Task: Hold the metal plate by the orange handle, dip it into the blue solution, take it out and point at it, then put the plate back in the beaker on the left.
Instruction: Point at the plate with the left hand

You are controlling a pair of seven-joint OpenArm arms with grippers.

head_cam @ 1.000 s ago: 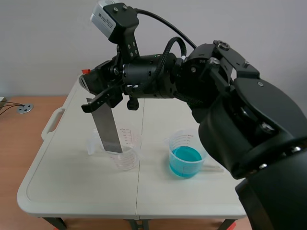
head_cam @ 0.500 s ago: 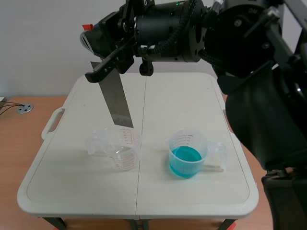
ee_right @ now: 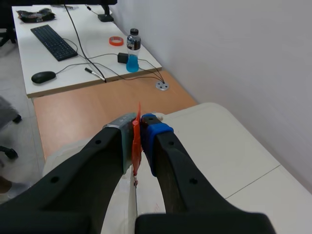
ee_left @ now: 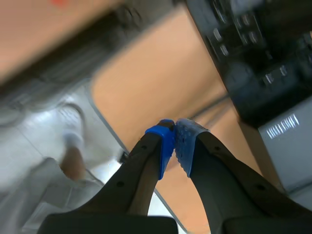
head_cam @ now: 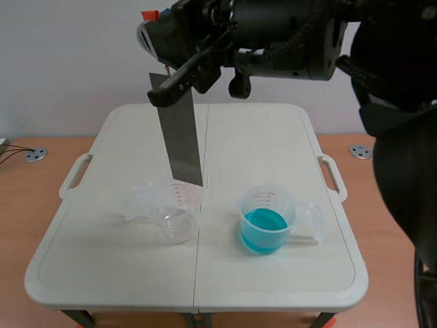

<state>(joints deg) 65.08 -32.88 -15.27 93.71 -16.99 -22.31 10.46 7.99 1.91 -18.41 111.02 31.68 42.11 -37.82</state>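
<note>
Right claw point(ee_right: 139, 125) is rising, pinching the orange handle point(ee_right: 136, 146) of the long grey metal plate point(head_cam: 181, 140) hanging near-vertical beneath it; left claw point(ee_left: 174, 137) is moving, closed and empty.

Grey metal plate point(head_cam: 181, 137), slightly tilted, aloft over clear left beaker point(head_cam: 172, 213); blue-solution beaker point(head_cam: 265, 220) alongside.

The metal plate point(head_cam: 180, 137) I held was smooth and dull grey. The empty beaker point(head_cam: 174, 213) and the beaker of blue solution point(head_cam: 265, 220) were clear glossy plastic; the table point(head_cam: 266, 143) was matt cream plastic.
</note>
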